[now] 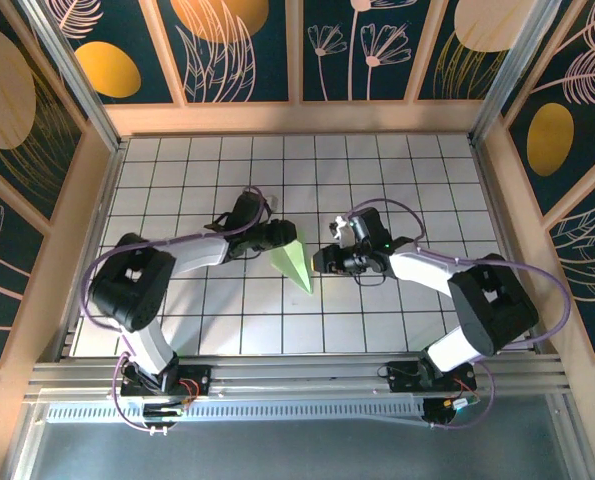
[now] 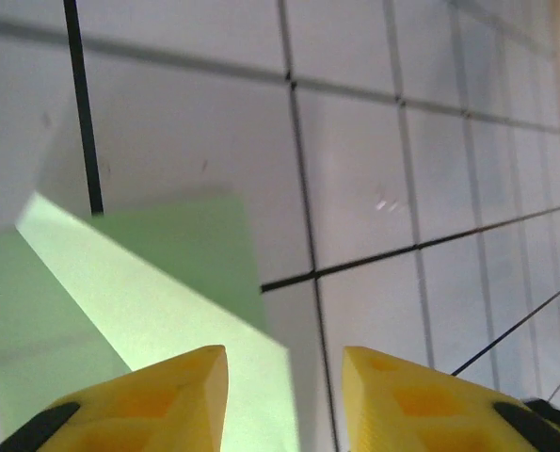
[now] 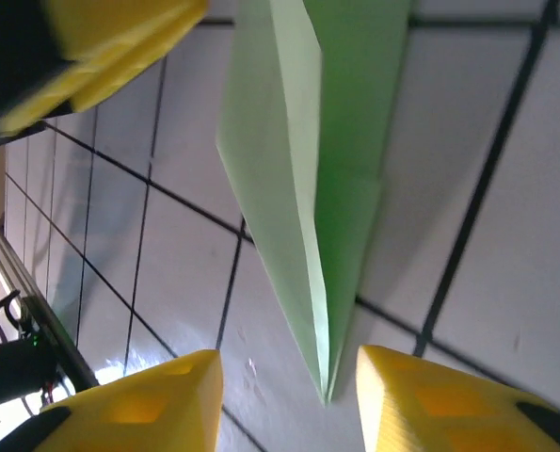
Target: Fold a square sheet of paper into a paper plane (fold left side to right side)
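A white tiled worktop (image 1: 197, 190) with thin black grid lines sits inside a wooden frame. The wall panels (image 1: 247, 50) around it are dark teal, painted with pale leaf outlines and orange and peach discs. An aluminium rail (image 1: 297, 375) runs along the near edge, where both arm bases are bolted.

The paper plane (image 1: 295, 264) rests with its folded layers standing partly up near the middle of the worktop, a narrow pale green dart. Its long axis runs far to near, leaning slightly right. The nose points toward the near edge and the wide tail lies at the far end.

The left hand (image 1: 285, 238) is at the tail. In the left wrist view its yellow fingers (image 2: 167, 395) stand apart with nothing clamped between them. Folded green layers lie under and beside the left-side finger, and bare tile shows under the other. Whether a finger touches the paper cannot be told.

The right hand (image 1: 320, 262) is just beside the plane's right edge. In the right wrist view its fingers (image 3: 449, 405) are likewise spread and hold nothing. There the plane's nose tapers down into the gap between them, centre crease showing. A blurred yellow finger of the other hand shows in the upper left corner of that view.

Purple cables (image 1: 97, 270) loop along both arms, well clear of the paper.
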Motion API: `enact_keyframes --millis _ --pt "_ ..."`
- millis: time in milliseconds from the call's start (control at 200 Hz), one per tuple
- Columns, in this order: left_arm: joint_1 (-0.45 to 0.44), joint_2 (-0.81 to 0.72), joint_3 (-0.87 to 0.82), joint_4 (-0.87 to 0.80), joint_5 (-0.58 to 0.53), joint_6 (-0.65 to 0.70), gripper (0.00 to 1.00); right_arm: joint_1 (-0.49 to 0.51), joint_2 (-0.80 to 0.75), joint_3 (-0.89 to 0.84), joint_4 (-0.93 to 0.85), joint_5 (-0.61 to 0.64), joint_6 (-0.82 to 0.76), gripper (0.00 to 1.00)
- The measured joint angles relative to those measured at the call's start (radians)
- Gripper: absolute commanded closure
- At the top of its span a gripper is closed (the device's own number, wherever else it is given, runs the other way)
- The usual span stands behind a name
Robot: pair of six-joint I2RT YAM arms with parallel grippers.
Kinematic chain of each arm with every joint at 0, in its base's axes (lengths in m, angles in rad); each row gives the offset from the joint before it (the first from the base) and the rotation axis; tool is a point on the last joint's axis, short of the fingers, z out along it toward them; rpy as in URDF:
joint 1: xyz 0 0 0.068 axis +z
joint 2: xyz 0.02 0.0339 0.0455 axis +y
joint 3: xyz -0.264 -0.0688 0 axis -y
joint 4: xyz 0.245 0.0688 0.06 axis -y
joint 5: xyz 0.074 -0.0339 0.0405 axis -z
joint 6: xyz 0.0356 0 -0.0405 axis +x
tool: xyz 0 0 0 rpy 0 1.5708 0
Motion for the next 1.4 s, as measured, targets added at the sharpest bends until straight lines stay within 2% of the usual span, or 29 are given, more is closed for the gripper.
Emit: enact_keyframes --millis 215,505,646,746,806,966,1076,1246,1401 --pt "0.021 -0.177 -0.076 0.008 -0.131 0.000 0.58 0.002 0.168 0.068 0.121 -0.009 -0.002 0.57" --pt "0.021 -0.192 -0.160 0.001 -0.208 -0.011 0.54 0.011 0.267 0.092 0.191 -0.043 -0.004 0.65" --pt "0.024 -0.205 -0.161 0.002 -0.222 -0.020 0.49 0.016 0.291 0.098 0.215 -0.062 0.000 0.75" --pt "0.042 -0.232 -0.172 0.021 -0.217 -0.035 0.47 0.016 0.307 0.108 0.224 -0.068 -0.002 0.89" --pt "0.065 -0.253 -0.191 0.040 -0.202 -0.049 0.46 0.016 0.312 0.118 0.225 -0.072 0.003 1.00" --pt "0.139 -0.314 -0.253 0.115 -0.148 -0.087 0.37 0.007 0.298 0.132 0.240 -0.083 0.000 1.00" --pt "0.174 -0.374 -0.285 0.182 -0.107 -0.100 0.28 -0.037 0.227 0.122 0.264 -0.108 0.002 1.00" --pt "0.185 -0.454 -0.290 0.358 0.025 -0.097 0.31 -0.148 0.076 0.105 0.416 -0.209 0.042 1.00" --pt "0.185 -0.436 -0.239 0.504 0.200 -0.107 0.38 -0.194 0.020 0.096 0.629 -0.335 0.144 1.00"
